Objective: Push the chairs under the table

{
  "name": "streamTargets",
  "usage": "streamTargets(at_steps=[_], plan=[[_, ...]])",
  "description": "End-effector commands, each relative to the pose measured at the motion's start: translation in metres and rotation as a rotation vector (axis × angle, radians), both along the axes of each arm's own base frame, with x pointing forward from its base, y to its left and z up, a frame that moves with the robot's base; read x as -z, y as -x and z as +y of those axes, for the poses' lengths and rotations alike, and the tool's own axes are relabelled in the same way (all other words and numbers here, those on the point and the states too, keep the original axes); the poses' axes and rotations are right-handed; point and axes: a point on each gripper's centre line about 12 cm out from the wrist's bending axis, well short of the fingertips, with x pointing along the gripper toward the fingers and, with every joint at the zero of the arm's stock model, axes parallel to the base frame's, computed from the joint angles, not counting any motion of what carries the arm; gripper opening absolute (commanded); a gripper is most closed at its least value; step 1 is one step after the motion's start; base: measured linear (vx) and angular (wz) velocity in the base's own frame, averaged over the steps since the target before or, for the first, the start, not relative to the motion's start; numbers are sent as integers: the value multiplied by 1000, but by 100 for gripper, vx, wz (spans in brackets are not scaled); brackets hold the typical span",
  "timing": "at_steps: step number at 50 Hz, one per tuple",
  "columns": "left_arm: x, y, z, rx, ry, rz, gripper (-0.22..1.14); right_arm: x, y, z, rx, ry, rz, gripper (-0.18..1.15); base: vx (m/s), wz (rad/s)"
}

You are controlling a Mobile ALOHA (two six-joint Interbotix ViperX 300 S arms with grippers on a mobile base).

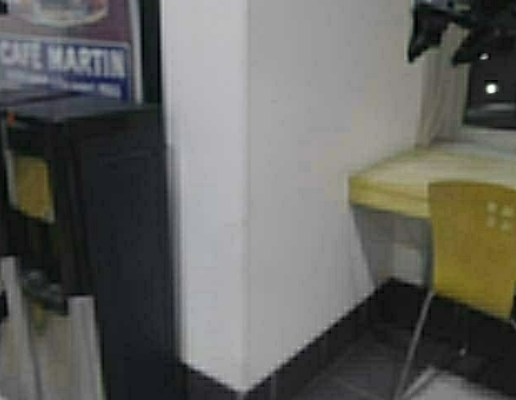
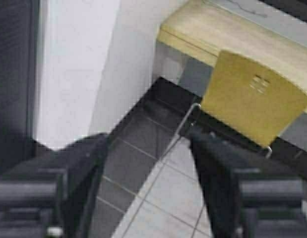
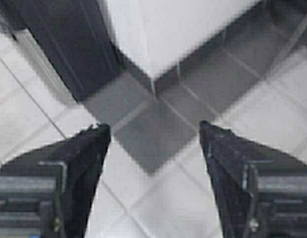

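Note:
One tan-yellow chair with small square cutouts and thin grey legs stands in front of the table, at the right edge of the high view; its backrest is just outside the thick light-yellow front edge. The left wrist view shows the same chair and table beyond my left gripper, which is open, empty, above the floor and well short of the chair. My right gripper is open and empty over floor tiles near the pillar's corner. I cannot make out my left gripper in the high view.
A wide white pillar fills the middle, with a black cabinet to its left under a "CAFE MARTIN" sign. In the high view my right gripper shows dark above the table's far side. The floor has pale tiles and a dark band along the walls.

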Motion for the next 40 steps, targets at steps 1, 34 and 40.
streamTargets(at_steps=[1, 34, 40], plan=[[-4, -1, 0, 0, 6, -9, 88, -8, -6, 0, -2, 6, -20, 91, -38, -3], [-7, 5, 1, -2, 35, -42, 88, 1, -7, -1, 15, 8, 42, 91, -30, -18], [-7, 4, 1, -5, 32, -48, 88, -2, -6, -1, 18, 1, 34, 91, -28, -36]])
